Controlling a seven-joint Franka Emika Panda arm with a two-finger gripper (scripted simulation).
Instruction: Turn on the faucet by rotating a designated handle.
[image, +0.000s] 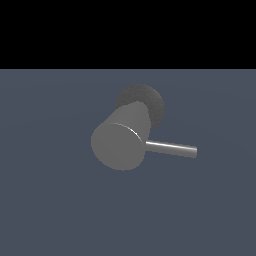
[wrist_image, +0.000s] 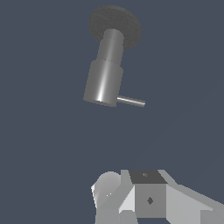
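Pincer (wrist_image: 131, 205) apart from faucet (image: 122, 137), seemingly

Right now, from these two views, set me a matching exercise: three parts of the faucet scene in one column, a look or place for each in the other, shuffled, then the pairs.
Column one:
1. handle
2. faucet cylinder
3. base

Column two:
A. dark, rough-textured, rounded
B. thin shiny rod, pointing to the exterior view's right
C. thick matte grey, with a flat round end

Pairs: 1-B, 2-C, 3-A
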